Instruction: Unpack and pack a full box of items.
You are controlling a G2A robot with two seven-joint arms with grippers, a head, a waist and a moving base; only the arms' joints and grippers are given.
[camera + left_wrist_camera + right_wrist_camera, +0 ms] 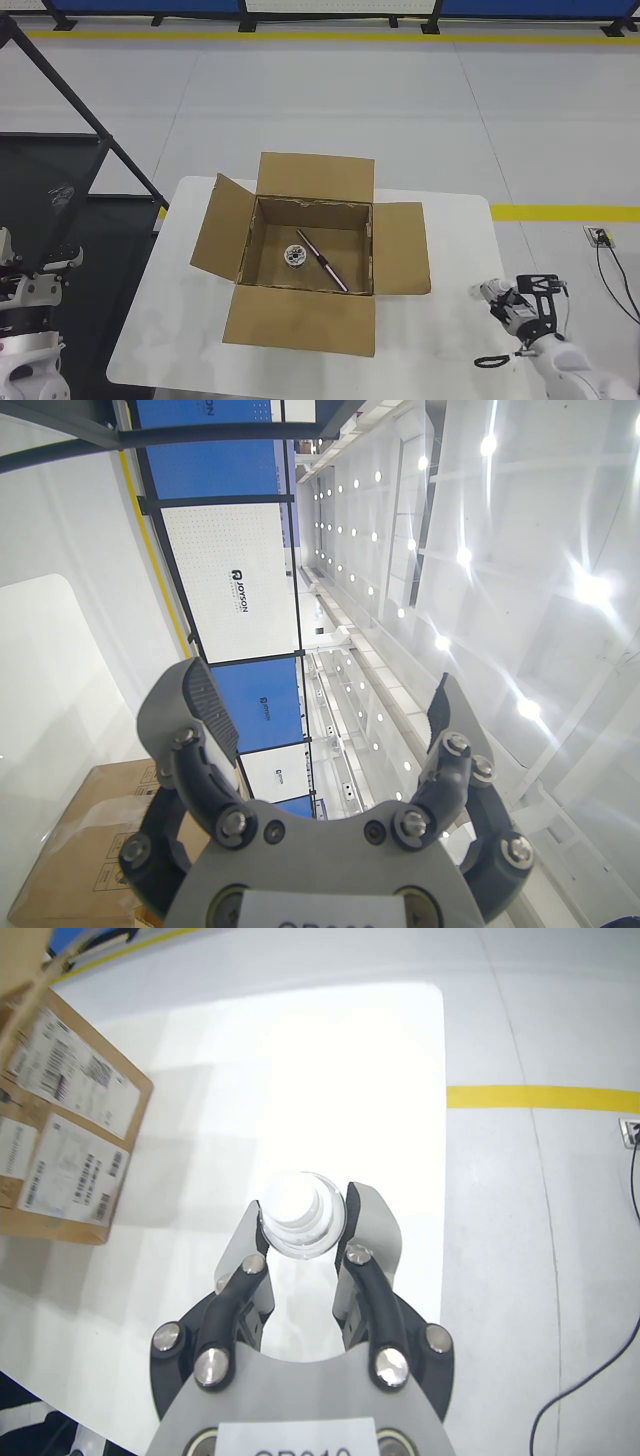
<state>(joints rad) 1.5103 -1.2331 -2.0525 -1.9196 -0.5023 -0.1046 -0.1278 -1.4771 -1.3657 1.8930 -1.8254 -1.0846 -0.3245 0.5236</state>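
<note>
An open cardboard box (308,250) sits mid-table with its flaps spread; inside lie a dark rod (322,261) and a small round white item (294,256). My right gripper (304,1224) is shut on a clear plastic bottle (303,1223) with a white cap, held upright over the table's right front part (495,296). A labelled box flap (65,1128) lies off to one side of it. My left gripper (320,700) is open and empty, pointing up at the ceiling, off the table's left side (40,270), with a box corner (95,815) below it.
The white table (180,310) has bare surface to the left, right and front of the box. A black frame and dark bin (60,190) stand at the left. A cable and floor socket (598,238) lie on the floor at the right, by a yellow line (565,213).
</note>
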